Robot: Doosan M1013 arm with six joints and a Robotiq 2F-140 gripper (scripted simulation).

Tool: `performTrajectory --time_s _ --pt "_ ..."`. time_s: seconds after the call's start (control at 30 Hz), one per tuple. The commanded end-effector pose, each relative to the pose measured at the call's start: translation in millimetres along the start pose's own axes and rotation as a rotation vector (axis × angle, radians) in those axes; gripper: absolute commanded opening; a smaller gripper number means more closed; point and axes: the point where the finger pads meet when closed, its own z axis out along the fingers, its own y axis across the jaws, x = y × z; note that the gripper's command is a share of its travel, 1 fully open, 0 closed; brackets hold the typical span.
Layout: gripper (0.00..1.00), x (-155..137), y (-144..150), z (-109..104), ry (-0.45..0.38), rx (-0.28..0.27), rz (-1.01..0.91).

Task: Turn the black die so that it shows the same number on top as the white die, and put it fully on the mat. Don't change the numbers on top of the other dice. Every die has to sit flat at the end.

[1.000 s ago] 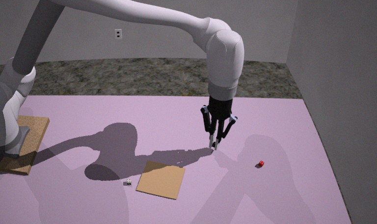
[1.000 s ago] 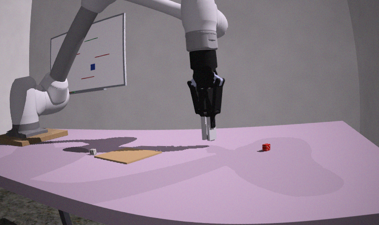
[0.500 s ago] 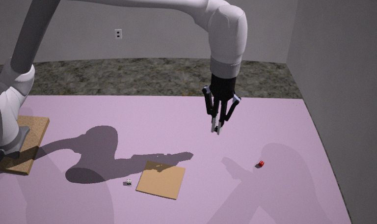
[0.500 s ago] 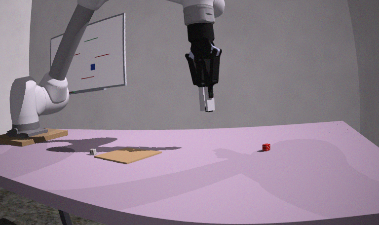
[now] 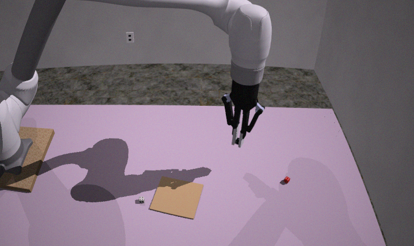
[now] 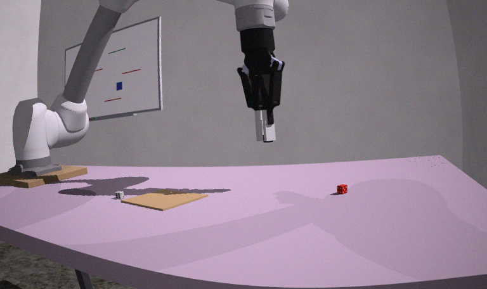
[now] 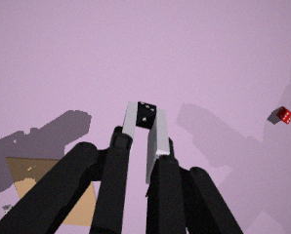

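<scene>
A white die (image 5: 141, 200) (image 6: 119, 194) (image 7: 7, 209) is sitting just beside the tan mat (image 5: 177, 199) (image 6: 165, 200) (image 7: 81, 207), toward the tabletop's (image 5: 183, 124) (image 6: 233, 250) (image 7: 87, 49) robot-base edge; a red die (image 5: 287, 179) (image 6: 342, 189) (image 7: 285, 115) is resting nearer the opposite edge. Farther back, the end effector (image 5: 237, 141) (image 6: 266, 135) (image 7: 143, 119) is grasping the black die (image 5: 237, 141) (image 6: 267, 141) (image 7: 145, 115), suspending it above the tabletop.

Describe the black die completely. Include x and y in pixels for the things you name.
The small black cube-shaped die with white pips (image 5: 237, 141) (image 7: 146, 115) is pinched between the light grey flat fingers (image 5: 234, 136) (image 6: 259, 126) of the black two-finger gripper (image 5: 237, 141) (image 6: 266, 139) (image 7: 143, 119), raised above the pink table. Its material looks plastic-like. The fingers cover two sides; its top number cannot be told.
</scene>
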Motion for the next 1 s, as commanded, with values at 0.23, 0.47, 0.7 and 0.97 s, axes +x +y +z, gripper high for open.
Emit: performTrajectory --time_s 0.23,0.47,0.7,0.97 --pt "0.16 -27 -6 -1 0.0 0.0 -0.295" --pt "0.16 -46 -12 -2 0.0 0.0 -0.505" --pt "0.16 -67 -19 -2 0.0 0.0 -0.753" --pt "0.16 -97 -30 -2 0.0 0.0 -1.091"
